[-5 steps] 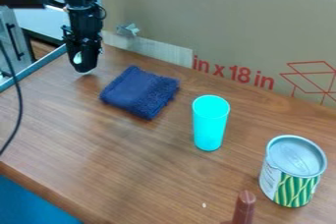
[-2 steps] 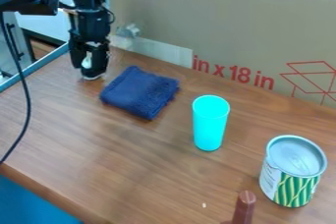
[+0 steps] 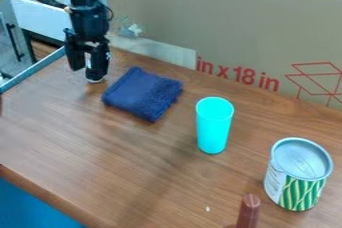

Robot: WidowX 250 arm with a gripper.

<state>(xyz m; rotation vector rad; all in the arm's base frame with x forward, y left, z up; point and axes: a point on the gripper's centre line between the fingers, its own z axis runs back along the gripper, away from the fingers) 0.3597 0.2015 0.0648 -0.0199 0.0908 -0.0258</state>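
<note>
Moved the gripper slightly nearer the blue cloth. Hung beside it, over the worktop's far left part. Could not tell whether open or closed.

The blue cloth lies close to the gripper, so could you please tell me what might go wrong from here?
The gripper hangs low beside the folded blue cloth, so a small sideways shift could snag or rumple it. The turquoise cup stands upright and looks tall and narrow, so a light knock might tip it. The can stands close to the brown rod-like thing, so bumping one could disturb the other.
</note>
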